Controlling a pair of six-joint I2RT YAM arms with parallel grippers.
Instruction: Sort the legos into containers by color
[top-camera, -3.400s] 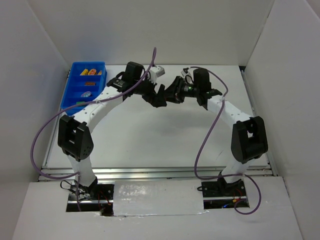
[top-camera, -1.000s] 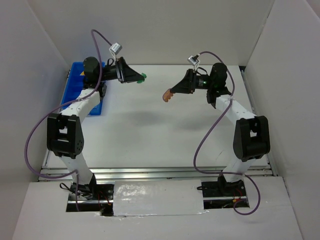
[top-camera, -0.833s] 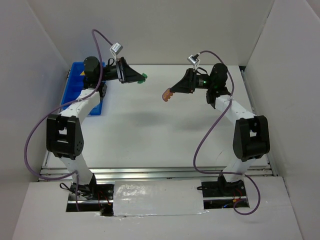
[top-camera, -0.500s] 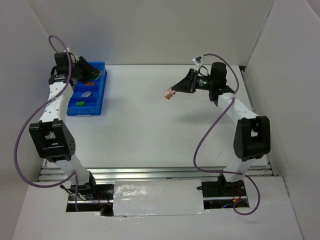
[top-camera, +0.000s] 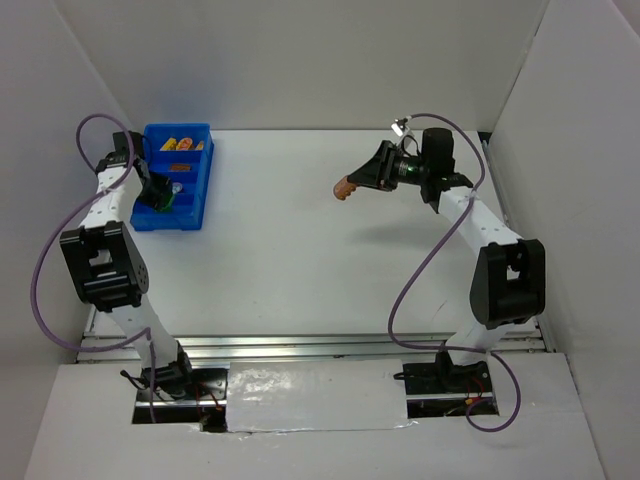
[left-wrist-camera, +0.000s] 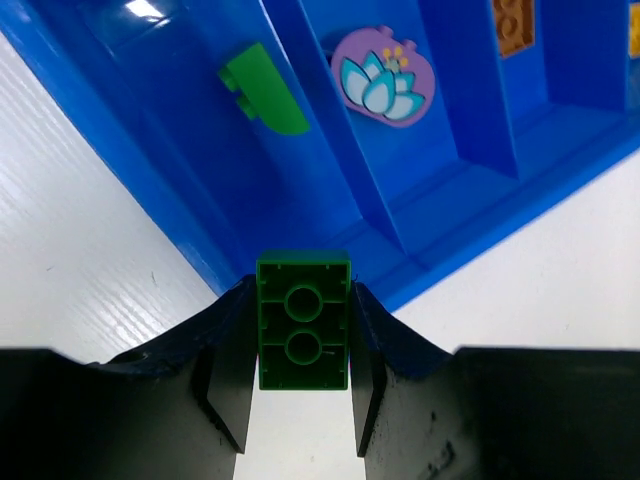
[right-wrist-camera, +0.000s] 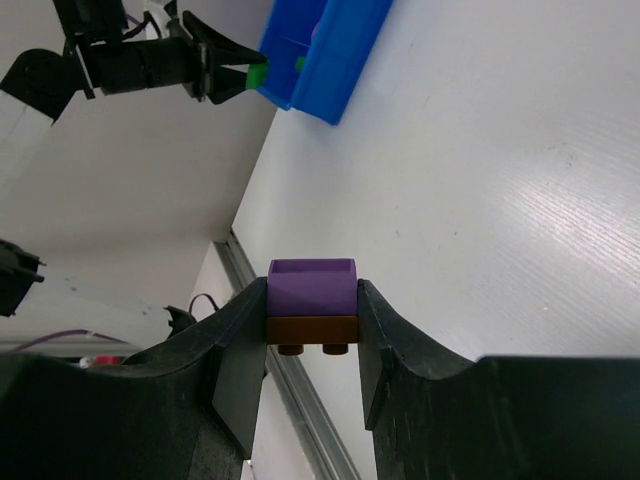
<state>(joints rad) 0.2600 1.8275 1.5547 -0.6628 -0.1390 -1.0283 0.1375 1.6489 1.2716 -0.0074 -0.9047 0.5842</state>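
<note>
My left gripper (left-wrist-camera: 302, 300) pinches a green brick (left-wrist-camera: 303, 335) at the left edge of the bin (left-wrist-camera: 480, 190), while my right gripper (right-wrist-camera: 311, 292) clamps a purple-brown piece (right-wrist-camera: 311, 315) above the far table (top-camera: 300, 260)

Orange lego (left-wrist-camera: 513, 27) partly off-frame at top, L wrist cam

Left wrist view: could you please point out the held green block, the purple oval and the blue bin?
green block (left-wrist-camera: 303, 320), left wrist view, centre face.
purple oval (left-wrist-camera: 383, 76), left wrist view, flower print.
blue bin (left-wrist-camera: 470, 215), left wrist view, end wall.
</note>
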